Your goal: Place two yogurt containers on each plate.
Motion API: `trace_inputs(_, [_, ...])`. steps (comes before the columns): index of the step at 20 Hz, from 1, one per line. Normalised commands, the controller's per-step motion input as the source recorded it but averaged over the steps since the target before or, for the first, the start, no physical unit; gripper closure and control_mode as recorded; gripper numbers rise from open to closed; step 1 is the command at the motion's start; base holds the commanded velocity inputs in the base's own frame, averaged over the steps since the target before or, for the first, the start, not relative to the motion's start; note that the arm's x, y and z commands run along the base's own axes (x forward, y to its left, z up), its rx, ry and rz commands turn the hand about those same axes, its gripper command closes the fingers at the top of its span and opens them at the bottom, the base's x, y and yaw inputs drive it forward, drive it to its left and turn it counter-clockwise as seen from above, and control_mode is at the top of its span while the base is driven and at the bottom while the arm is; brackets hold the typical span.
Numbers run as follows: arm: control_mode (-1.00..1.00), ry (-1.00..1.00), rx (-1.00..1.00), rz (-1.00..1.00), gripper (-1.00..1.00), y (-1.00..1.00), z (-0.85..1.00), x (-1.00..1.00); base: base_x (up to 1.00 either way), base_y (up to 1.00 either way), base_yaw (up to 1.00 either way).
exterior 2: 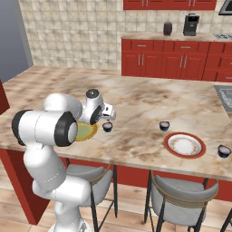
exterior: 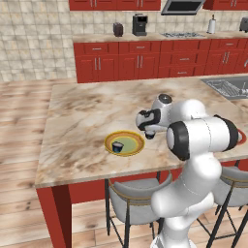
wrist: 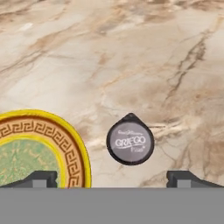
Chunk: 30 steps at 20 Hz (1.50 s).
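- Marble-veined table (exterior 2: 149,104) carries everything; going left to right across the right base view: the yellow-rimmed plate (exterior 2: 89,132), a cup just beside its right edge, a cup near mid-table, the red-rimmed plate (exterior 2: 184,145), and a cup at the far right edge.
- Yellow plate, left of centre in the left base view, already holds one yogurt cup (exterior: 117,146) on its green centre.
- Pincer (wrist: 112,178) hangs over the loose cup (wrist: 130,142) just right of that plate; its two tips stand wide apart at the bottom of the hand view, holding nothing, with the cup between them and a little ahead.
- Risk, as I judge it: the foil lid has a pointed tab, and tips closing on that instead of the round wall could tip or squirt the cup away.
- Risk: the left tip sits over the plate rim; coming straight down could strike it and shove the plate.
- Risk: the rightmost cup (exterior 2: 223,151) stands close to the table edge, so a nudge might send it off.
- Count: two plates; four yogurt cups, counting the mid-table one (exterior 2: 164,125) — one plated, three loose. Red plate bare.
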Motion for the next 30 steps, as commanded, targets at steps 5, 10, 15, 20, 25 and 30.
trace_inputs(5, [-1.0, 0.0, -0.07, 0.0, -1.0, -0.15, -0.47, 0.01, 0.0, 0.0, 0.0])
trace_inputs(10, [-1.0, 0.0, -0.08, 0.0, -1.0, -0.07, -0.42, 0.03, 0.0, 0.0, 0.0])
trace_inputs(15, [-1.0, 0.0, 0.0, 0.0, -1.0, -0.08, -0.02, 0.17, 0.0, 0.0, 0.0])
trace_inputs(20, [-1.0, 0.0, 0.0, 0.0, -1.0, 0.0, 0.0, 0.26, 0.0, 0.0, 0.0])
trace_inputs(25, [-1.0, 0.0, 0.0, 0.0, -1.0, 0.0, -0.09, 0.17, 0.0, 0.0, 0.0])
trace_inputs(30, [-1.0, 0.0, 0.0, 0.0, -1.0, 0.0, -0.11, 0.05, 0.0, 0.0, 0.0])
